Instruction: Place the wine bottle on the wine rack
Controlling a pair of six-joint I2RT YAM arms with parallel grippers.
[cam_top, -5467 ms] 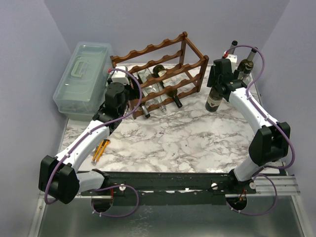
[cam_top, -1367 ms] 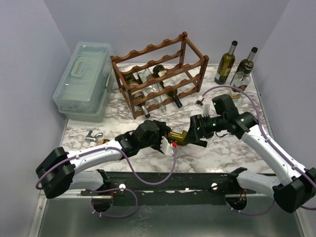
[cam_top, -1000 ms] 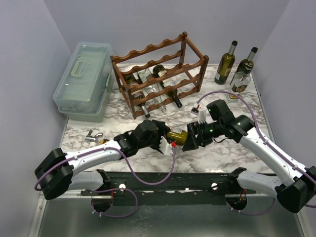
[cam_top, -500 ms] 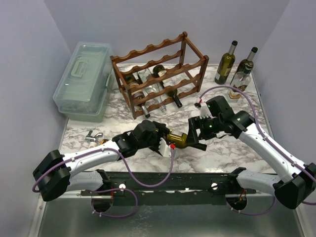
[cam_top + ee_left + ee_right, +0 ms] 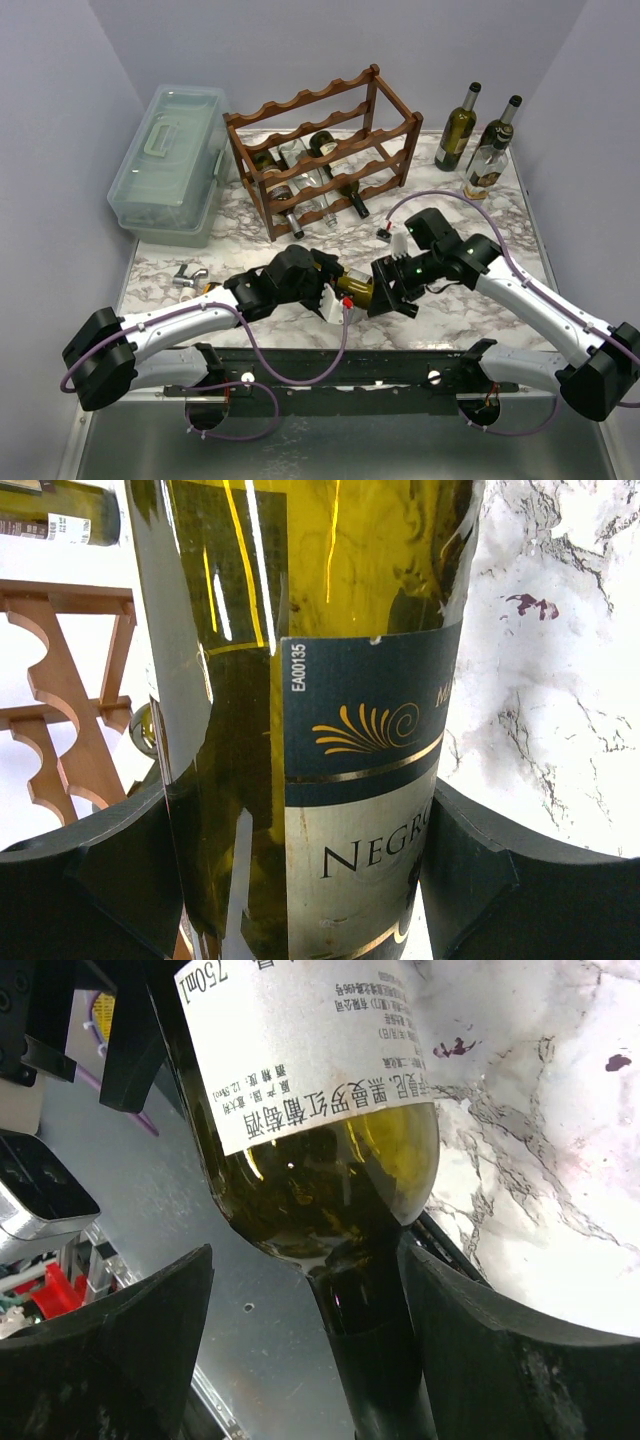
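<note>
Though mostly hidden — wine bottle (image 5: pixel 357 288) sideways.

Bright, even overhead light; faint soft shadows on table (image 5: pixel 240 250). Yellow glare streaks down bottle (image 5: pixel 300 580). Table blown white in wrist views. Overhead view sharp.

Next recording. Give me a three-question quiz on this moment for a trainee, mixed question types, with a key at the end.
1. True or false: the wine bottle already lies in the wine rack.
2. Which end effector clamps the bottle's labelled body? A) left B) right
3. How many upright bottles stand at the far right?
Key: 1 false. 2 A: the left end effector grips the body, while the right end effector only straddles the neck. 3 three.
</note>
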